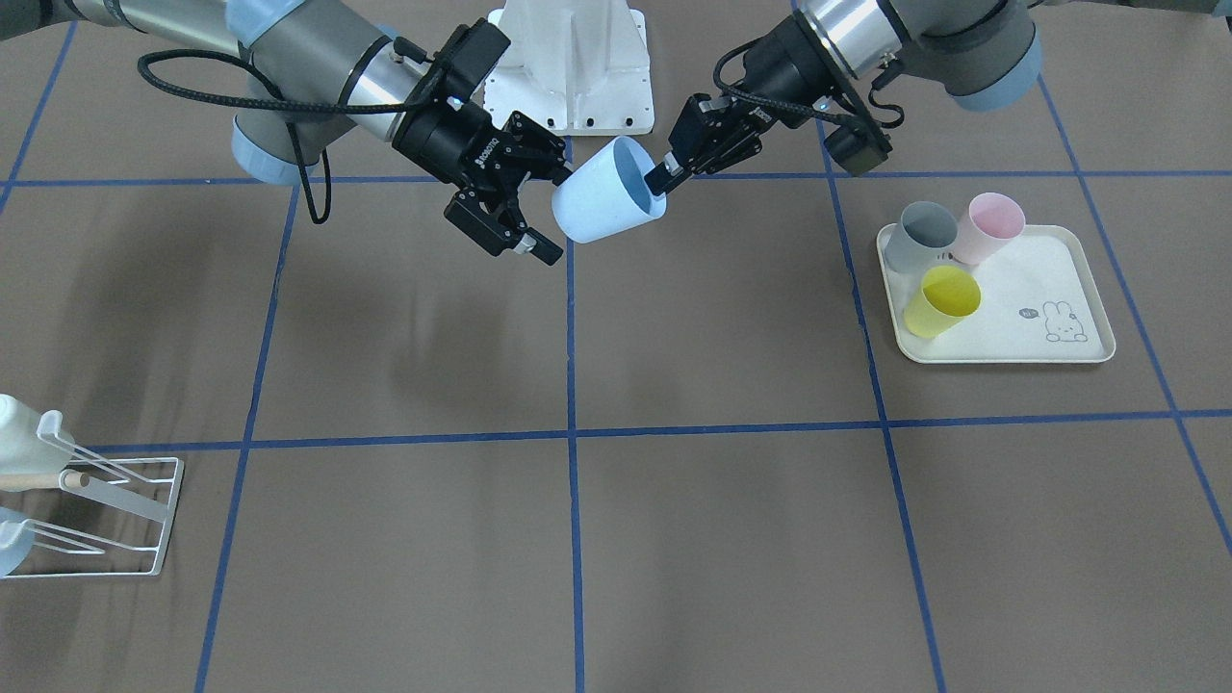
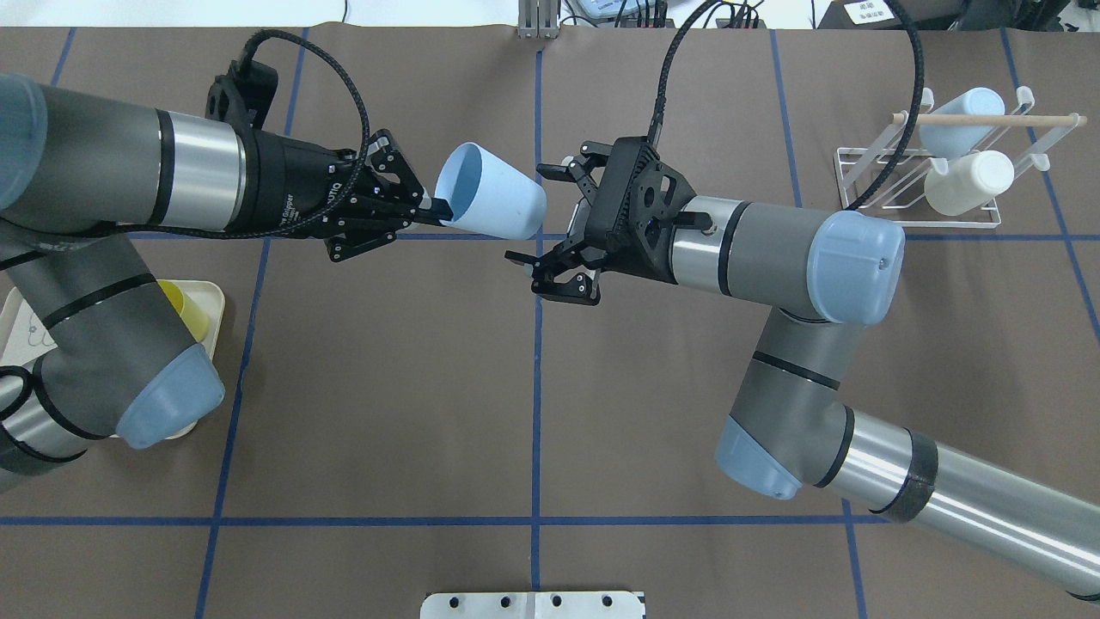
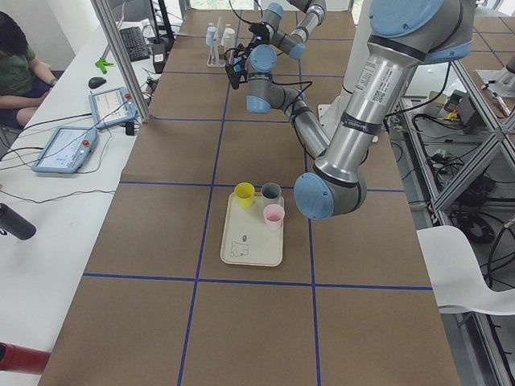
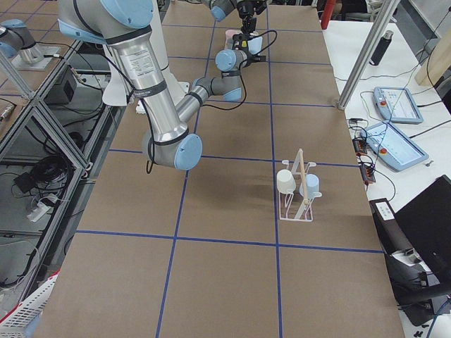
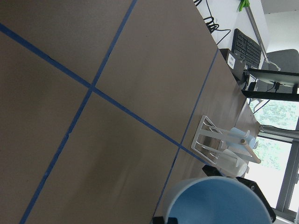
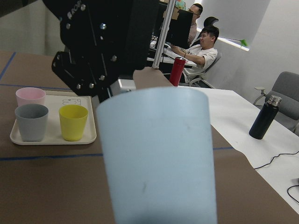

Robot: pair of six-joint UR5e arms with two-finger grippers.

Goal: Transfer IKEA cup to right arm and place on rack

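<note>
The IKEA cup (image 1: 606, 197) is light blue and hangs on its side above the table's middle. My left gripper (image 1: 662, 181) is shut on its rim, one finger inside the mouth; the overhead view shows the same grip, left gripper (image 2: 434, 209) on cup (image 2: 490, 202). My right gripper (image 1: 555, 212) is open, its fingers spread on either side of the cup's base without closing on it. In the right wrist view the cup (image 6: 159, 154) fills the centre. The white wire rack (image 2: 919, 189) stands far off on the right arm's side and holds a blue and a white cup.
A cream rabbit-print tray (image 1: 1049, 289) on the left arm's side carries a grey cup (image 1: 919, 236), a pink cup (image 1: 991, 226) and a yellow cup (image 1: 943, 300). The white robot base (image 1: 568, 67) sits behind the grippers. People sit at a side desk (image 3: 48, 145).
</note>
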